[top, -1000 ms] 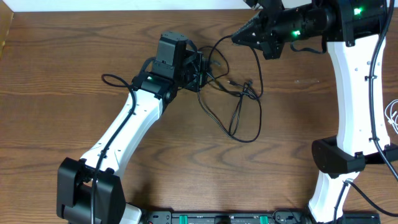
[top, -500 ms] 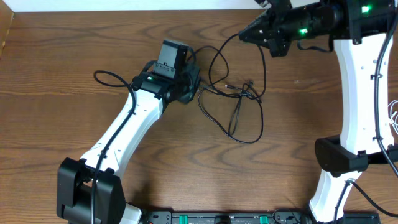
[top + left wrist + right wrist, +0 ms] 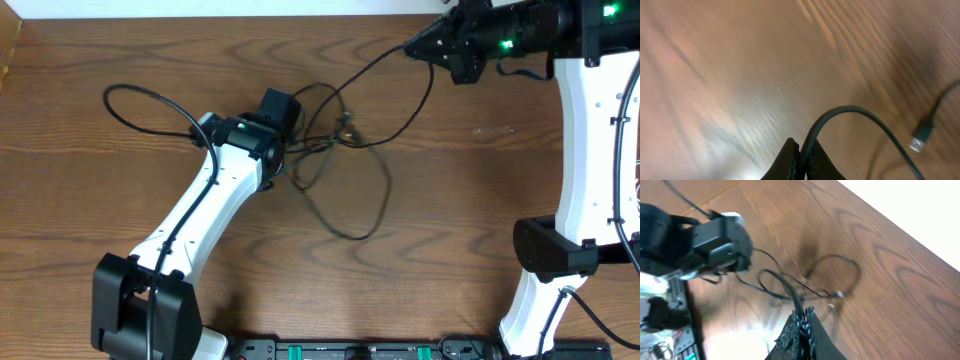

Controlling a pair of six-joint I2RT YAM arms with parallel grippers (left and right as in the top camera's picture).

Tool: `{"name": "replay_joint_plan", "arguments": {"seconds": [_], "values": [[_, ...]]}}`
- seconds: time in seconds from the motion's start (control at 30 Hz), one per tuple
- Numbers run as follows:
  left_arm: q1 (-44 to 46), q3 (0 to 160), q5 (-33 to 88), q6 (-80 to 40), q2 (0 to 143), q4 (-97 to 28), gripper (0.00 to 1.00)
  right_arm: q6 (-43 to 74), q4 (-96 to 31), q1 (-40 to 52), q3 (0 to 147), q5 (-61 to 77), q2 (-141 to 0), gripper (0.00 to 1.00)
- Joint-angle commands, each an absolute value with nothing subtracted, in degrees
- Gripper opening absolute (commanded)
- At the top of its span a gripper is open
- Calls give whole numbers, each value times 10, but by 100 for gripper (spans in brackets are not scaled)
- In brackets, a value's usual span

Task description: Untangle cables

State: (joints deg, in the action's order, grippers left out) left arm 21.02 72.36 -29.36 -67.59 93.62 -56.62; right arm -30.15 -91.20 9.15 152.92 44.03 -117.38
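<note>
Two robot arms stretch a tangled black cord (image 3: 850, 108) over a wooden counter (image 3: 450, 260).
The left gripper (image 3: 801, 155) and right gripper (image 3: 802, 317), each clamped on the cord, have drawn further apart. Mid-counter the loops have widened, so the tangle looks looser, not cleared.

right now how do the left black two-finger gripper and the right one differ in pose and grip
Position: the left gripper sits by the tangle mid-table; the right gripper is near the far edge, a strand of thin black cord running to it. Height: the left gripper's view shows the wooden table close; the right gripper's looks down on the whole tangle from well above. Shared: both are shut on black cord.
</note>
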Motion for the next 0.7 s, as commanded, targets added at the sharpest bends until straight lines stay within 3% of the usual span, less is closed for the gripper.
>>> {"name": "replay_joint_plan", "arguments": {"seconds": [0.0, 0.3, 0.43, 0.67], "values": [[205, 722, -477, -665, 943, -591, 7, -257, -908, 75, 1529, 342, -1169, 1], [138, 722, -480, -665, 943, -595, 8, -60, -913, 10, 1529, -102, -1169, 1], [117, 722, -467, -665, 943, -596, 8, -11, -920, -39, 1529, -166, -1169, 1], [98, 722, -465, -665, 943, -595, 7, 8, -937, -111, 1529, -132, -1169, 1]]}}
